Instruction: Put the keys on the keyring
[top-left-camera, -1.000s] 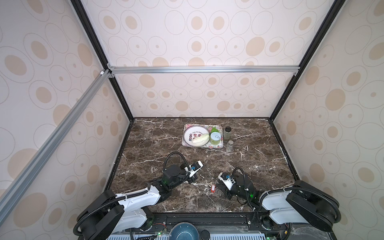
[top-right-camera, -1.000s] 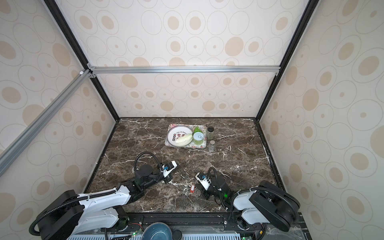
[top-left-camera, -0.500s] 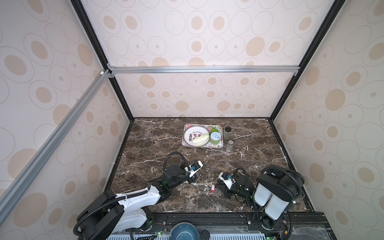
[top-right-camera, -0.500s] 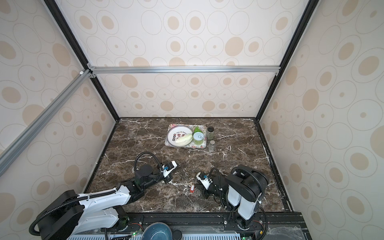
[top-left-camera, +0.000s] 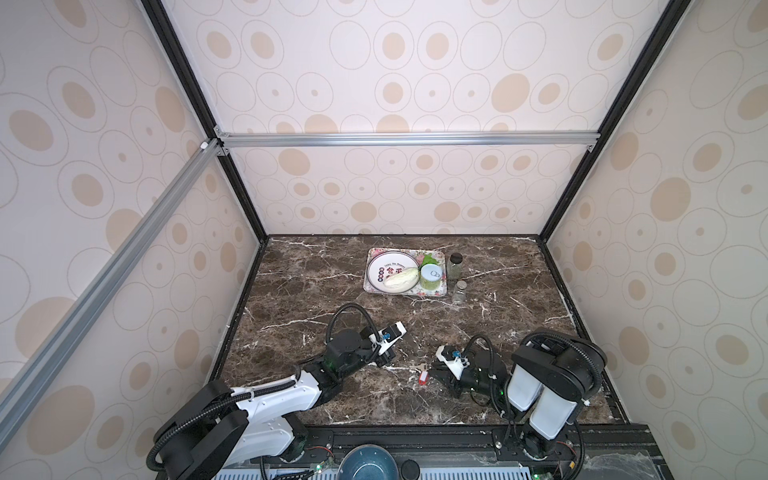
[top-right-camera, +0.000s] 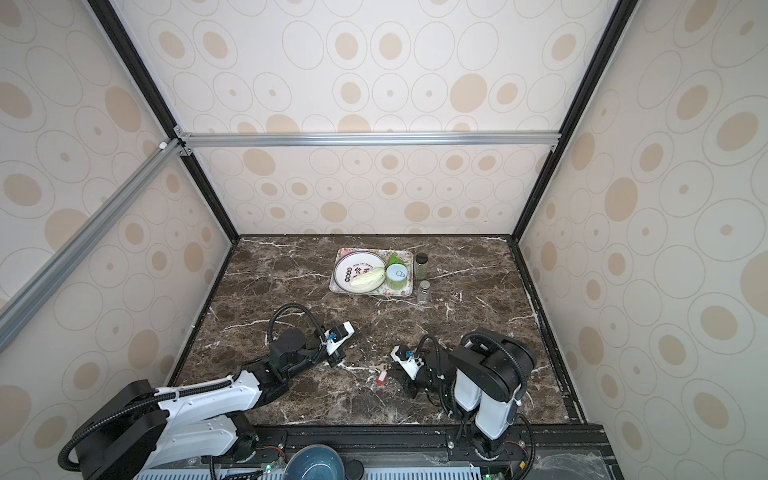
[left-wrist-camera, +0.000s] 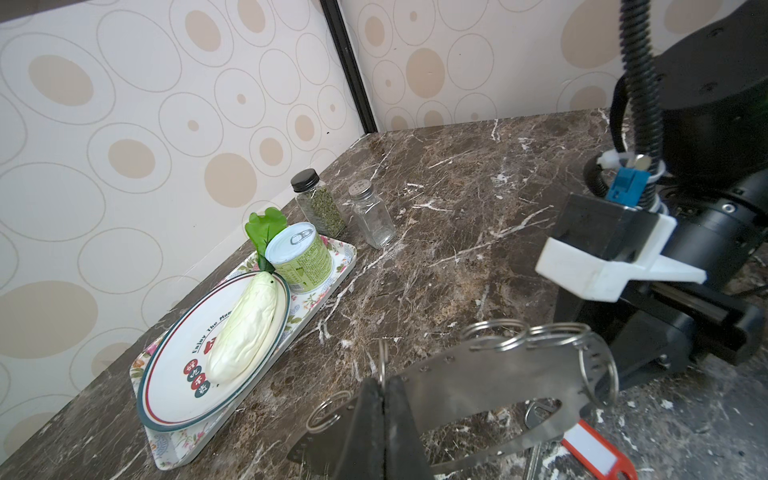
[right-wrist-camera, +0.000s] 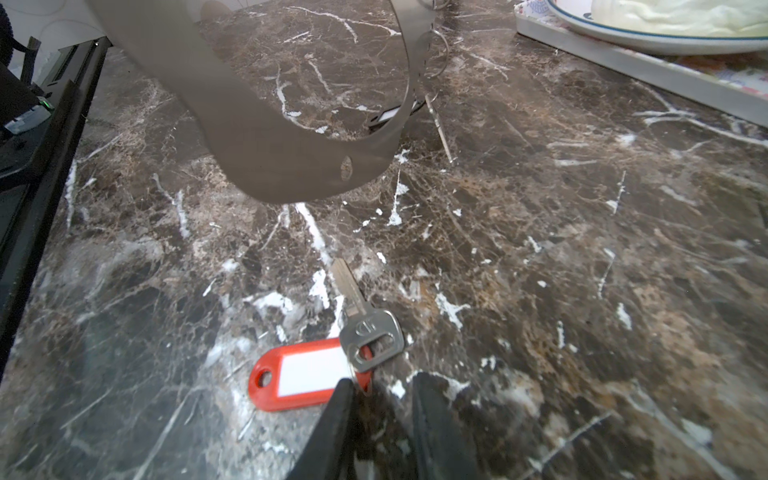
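My left gripper (left-wrist-camera: 384, 386) is shut on the rim of the keyring (left-wrist-camera: 498, 374), a thin grey oval plate with several wire rings on its edge, and holds it well above the marble. One of the keys, with a red tag (right-wrist-camera: 307, 372) and a silver blade (right-wrist-camera: 370, 332), lies flat on the table, also in both top views (top-left-camera: 423, 376) (top-right-camera: 381, 377). My right gripper (right-wrist-camera: 384, 390) is low at the tag's ring end, jaws a little apart, gripping nothing. The other key's black tag (right-wrist-camera: 388, 114) shows past the plate's far edge.
At the back stands a floral tray (top-left-camera: 399, 293) with a white plate (top-left-camera: 380, 270), a pale cabbage and a green can (top-left-camera: 431, 276). Two glass jars (top-left-camera: 456, 266) (top-left-camera: 459, 291) stand to its right. A blue bowl (top-left-camera: 368, 463) sits below the table's front edge.
The right arm's upper links have swung in from the far right and stand upright behind its gripper. Its jaws have narrowed slightly. The left arm and keyring have not moved.
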